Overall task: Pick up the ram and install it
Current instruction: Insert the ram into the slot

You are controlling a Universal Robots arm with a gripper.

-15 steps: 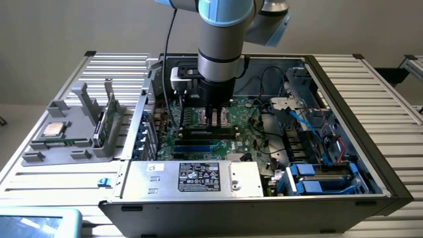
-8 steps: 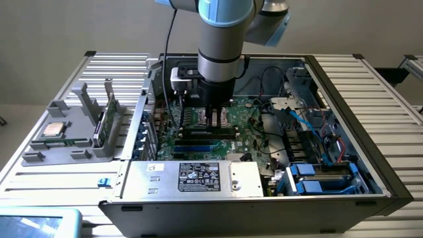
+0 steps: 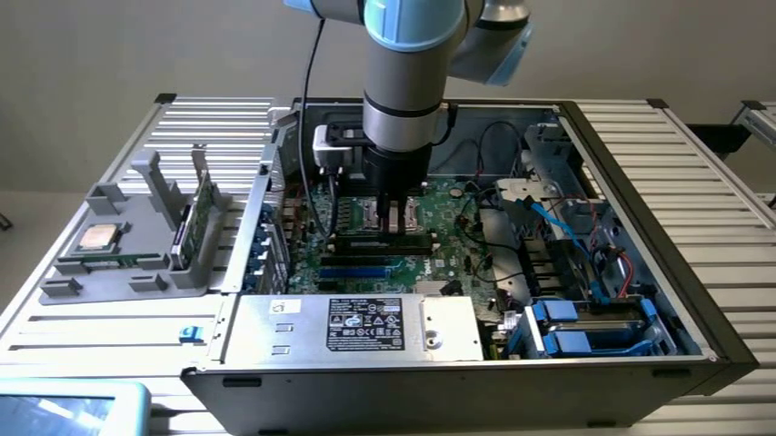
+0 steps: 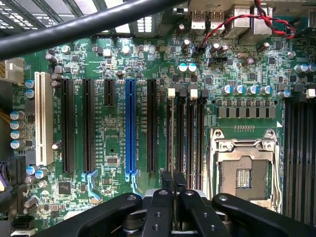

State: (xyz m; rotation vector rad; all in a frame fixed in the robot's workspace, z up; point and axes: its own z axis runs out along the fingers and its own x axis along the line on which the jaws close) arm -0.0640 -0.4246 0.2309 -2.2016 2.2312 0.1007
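1. We find the ram (image 3: pixel 363 241) as a long, narrow dark strip lying along the memory slots (image 4: pixel 185 133) of the motherboard (image 4: pixel 113 163), directly under the claw. We cannot tell whether it is fully seated.
2. The claw (image 3: pixel 391 225) hangs straight down from the arm, its tips at the strip's top edge. In the wrist view the claw (image 4: pixel 173 183) shows its two fingers drawn almost together, with only a thin gap between them. We cannot tell whether they pinch the ram's edge or merely bear on it.
3. We judge the step in hand to be the seating. It calls for the stick to stand upright and true to the slot's line, with pressure straight down and even along its length, so that neither end rides high. The end clips need to be free to take it.
4. The open processor socket (image 4: pixel 244 168) lies just beside the slots, and a black cable (image 4: pixel 74 27) crosses near the wrist. We judge that any sideways drift would risk both.
5. The motherboard sits inside the open computer case (image 3: pixel 606 154), with the power supply (image 3: pixel 363 327) along its near edge.
6. Well apart, on the exterior view's left, a grey fixture (image 3: pixel 109 283) on the slatted surface (image 3: pixel 710 195) carries the processor chip (image 3: pixel 97 238) and an upright green card (image 3: pixel 194 222).
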